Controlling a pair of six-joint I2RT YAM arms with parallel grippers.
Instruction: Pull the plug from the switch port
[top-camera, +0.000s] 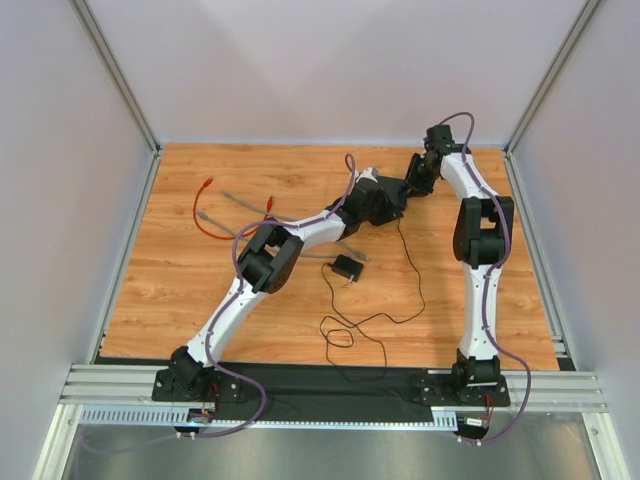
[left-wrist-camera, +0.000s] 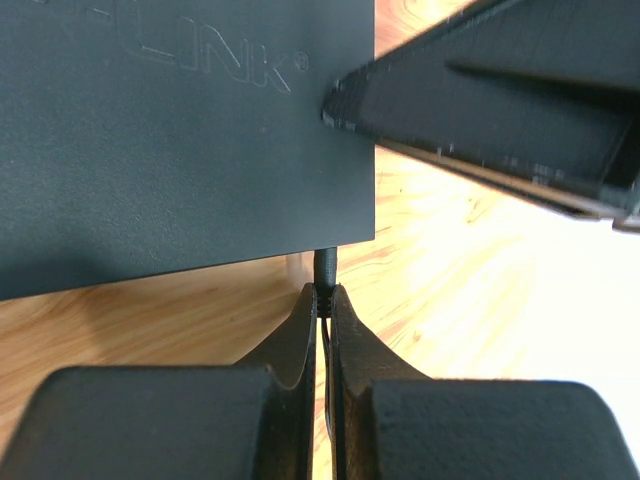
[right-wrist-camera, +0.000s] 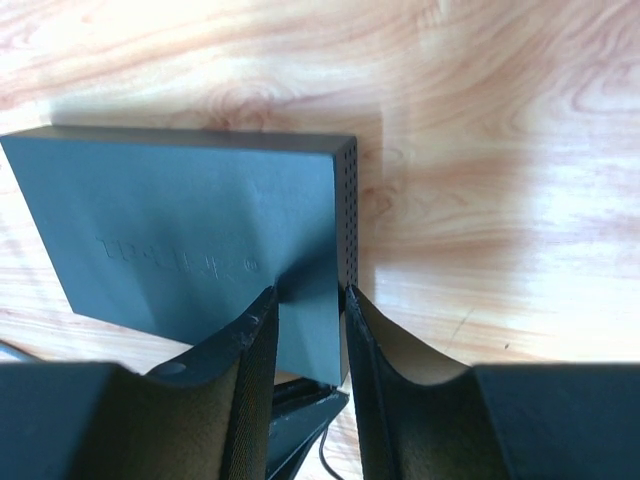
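The flat black switch box (top-camera: 392, 187) lies at the back middle of the wooden table. In the left wrist view it (left-wrist-camera: 180, 130) fills the upper left. A thin black plug (left-wrist-camera: 325, 265) meets its near edge; the socket itself is hidden. My left gripper (left-wrist-camera: 325, 295) is shut on this plug just below the box edge, and shows from above (top-camera: 376, 207). My right gripper (right-wrist-camera: 310, 300) is shut on a corner of the switch box (right-wrist-camera: 190, 220), one finger on its top, the other on its perforated side. It also shows from above (top-camera: 412, 183).
A small black square adapter (top-camera: 347, 267) with a thin black cord (top-camera: 405, 300) looping toward the front lies mid-table. A red cable (top-camera: 203, 215) and a grey cable (top-camera: 235, 205) lie at the back left. White walls with metal posts close in the table.
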